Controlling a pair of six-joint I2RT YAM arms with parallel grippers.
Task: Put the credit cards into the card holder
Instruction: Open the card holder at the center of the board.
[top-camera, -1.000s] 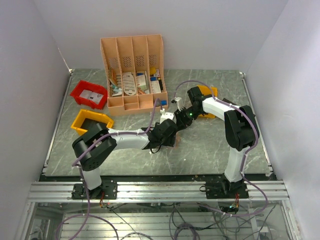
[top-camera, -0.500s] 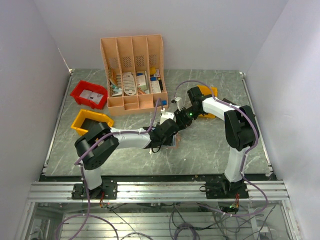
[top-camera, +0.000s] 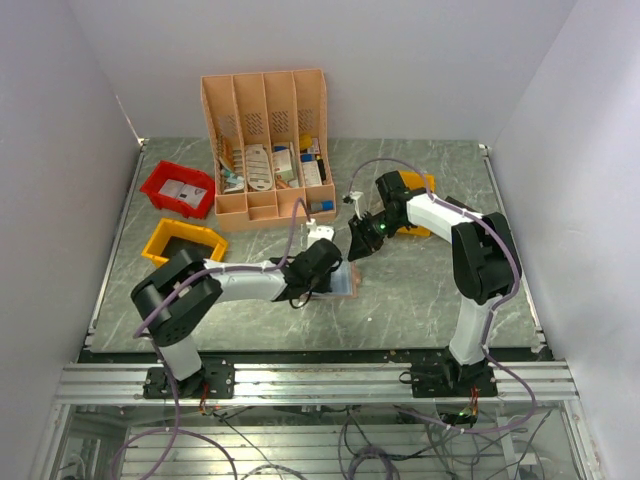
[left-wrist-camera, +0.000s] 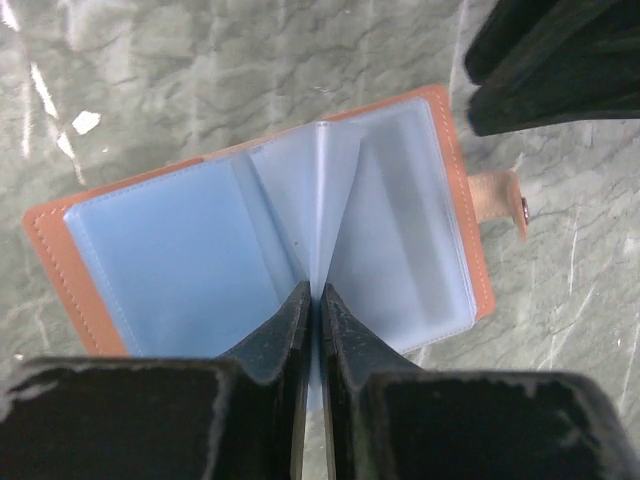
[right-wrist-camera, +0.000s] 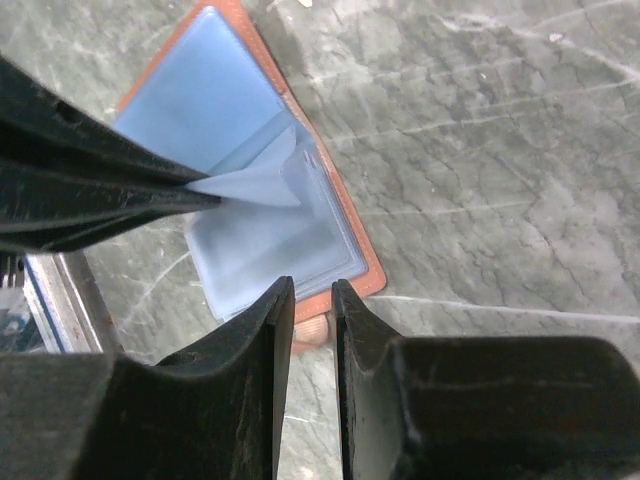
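card holder (left-wrist-camera: 180, 250) lies open and face up about mid-table, a little toward the near edge. tan cover is flat on the marble and the bluish clear pockets face up. its snap tab (left-wrist-camera: 500, 205) sticks out from one short edge.

left gripper (left-wrist-camera: 318, 297): jaws all but closed, pinching one clear pocket leaf near the spine. the leaf stands upright between the two flat halves.

right gripper (right-wrist-camera: 311, 292): hovers just beside the tab end of the holder, on the side toward the far-right corner. jaws stand a narrow slit apart, and i see nothing gripped between them.

i cannot tell whether any pocket has a card in it.

peach organiser (top-camera: 265, 140) stands at the far edge. red bin (top-camera: 178, 190) and yellow bin (top-camera: 185, 243) sit toward the left edge.
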